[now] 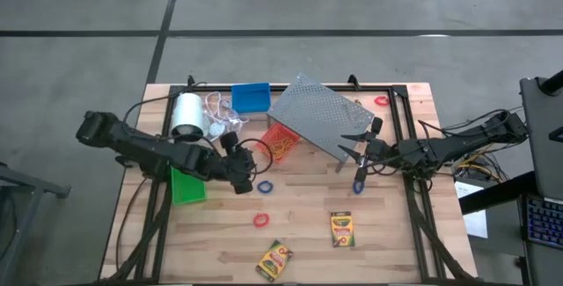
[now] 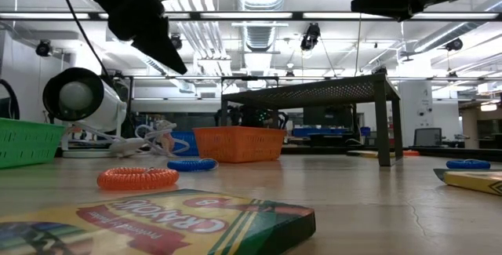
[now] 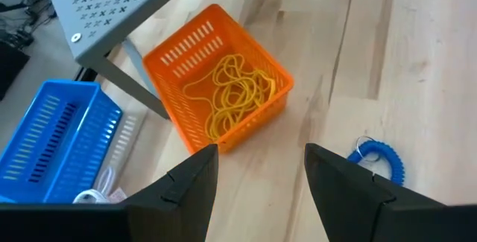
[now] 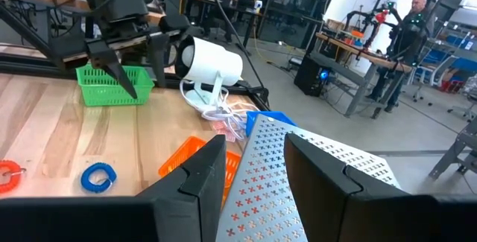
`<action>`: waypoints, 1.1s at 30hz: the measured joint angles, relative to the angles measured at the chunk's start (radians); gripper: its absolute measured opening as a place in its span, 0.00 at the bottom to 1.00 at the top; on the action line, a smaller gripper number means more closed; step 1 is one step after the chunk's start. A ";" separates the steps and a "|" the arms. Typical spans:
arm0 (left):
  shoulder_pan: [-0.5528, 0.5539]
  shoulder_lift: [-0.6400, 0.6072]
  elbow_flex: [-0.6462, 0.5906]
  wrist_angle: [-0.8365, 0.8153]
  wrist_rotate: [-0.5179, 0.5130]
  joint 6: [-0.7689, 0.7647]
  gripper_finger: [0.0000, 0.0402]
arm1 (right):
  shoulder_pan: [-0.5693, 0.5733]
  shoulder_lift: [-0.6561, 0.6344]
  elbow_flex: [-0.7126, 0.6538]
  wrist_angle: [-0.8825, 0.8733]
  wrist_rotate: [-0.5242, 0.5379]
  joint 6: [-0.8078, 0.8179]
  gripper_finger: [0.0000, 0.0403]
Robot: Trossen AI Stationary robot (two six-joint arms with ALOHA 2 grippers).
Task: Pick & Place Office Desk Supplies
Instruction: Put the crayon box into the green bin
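Two hands were spread, holding nothing; you should have centred the left hand (image 1: 249, 165) over the blue ring (image 1: 264, 186) before lowering

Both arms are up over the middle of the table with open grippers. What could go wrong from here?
The left gripper hangs open near the orange bin, which sits partly under the grey rack; reaching in could knock the rack's leg. The right gripper, also open, hovers at the rack's edge and could bump it when descending. The blue ring lies flat on the wood, so a grasp might slip or push it.
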 joint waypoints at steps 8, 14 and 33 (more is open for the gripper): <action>-0.057 0.000 0.000 -0.011 -0.059 -0.069 0.51 | 0.000 0.000 0.000 0.000 0.000 0.002 0.34; -0.106 0.000 0.000 -0.010 -0.086 -0.106 0.51 | 0.000 0.000 0.000 0.000 0.000 0.001 0.34; -0.290 0.000 0.000 -0.004 -0.173 -0.129 0.51 | 0.000 0.000 0.000 0.000 0.000 0.002 0.34</action>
